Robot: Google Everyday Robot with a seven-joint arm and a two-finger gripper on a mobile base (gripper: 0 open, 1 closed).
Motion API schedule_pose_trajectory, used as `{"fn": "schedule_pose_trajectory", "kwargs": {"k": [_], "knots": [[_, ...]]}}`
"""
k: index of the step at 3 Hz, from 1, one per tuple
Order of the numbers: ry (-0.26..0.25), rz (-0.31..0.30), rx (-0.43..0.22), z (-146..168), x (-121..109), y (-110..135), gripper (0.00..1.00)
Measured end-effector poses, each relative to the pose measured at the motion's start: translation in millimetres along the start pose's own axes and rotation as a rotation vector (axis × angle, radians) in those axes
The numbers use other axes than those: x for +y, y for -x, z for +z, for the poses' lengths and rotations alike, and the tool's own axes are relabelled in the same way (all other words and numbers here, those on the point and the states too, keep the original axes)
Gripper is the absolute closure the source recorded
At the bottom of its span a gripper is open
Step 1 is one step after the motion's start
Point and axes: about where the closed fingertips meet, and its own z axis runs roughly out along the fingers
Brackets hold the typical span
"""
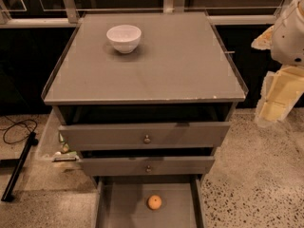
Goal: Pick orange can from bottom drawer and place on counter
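Note:
The orange can [154, 202], a small round orange ball, lies on the flat gray floor of the bottom drawer [124, 208], which is pulled out at the bottom of the view. The counter [180, 65] is the broad gray cabinet top above it, with a pale chipped front edge. My gripper [279, 95] hangs at the far right of the view, beside the cabinet's right side and level with the counter, far from the can. It holds nothing that I can see.
A white bowl [124, 37] stands on the counter's back left. Two gray drawer fronts with round knobs [147, 138] sit above the bottom drawer, slightly pulled out. A black cable and pole [18, 165] lie on the floor at left. Speckled floor lies at right.

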Motion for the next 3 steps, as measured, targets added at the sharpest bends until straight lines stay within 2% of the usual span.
{"fn": "schedule_pose_trajectory", "kwargs": {"k": [1,2,3], "knots": [[0.006,-0.004,-0.014,2,-1,0,0.0],[0.038,0.005,-0.02,22,4,-5,0.0],[0.082,0.007,-0.051,63,17,-17,0.0]]}}
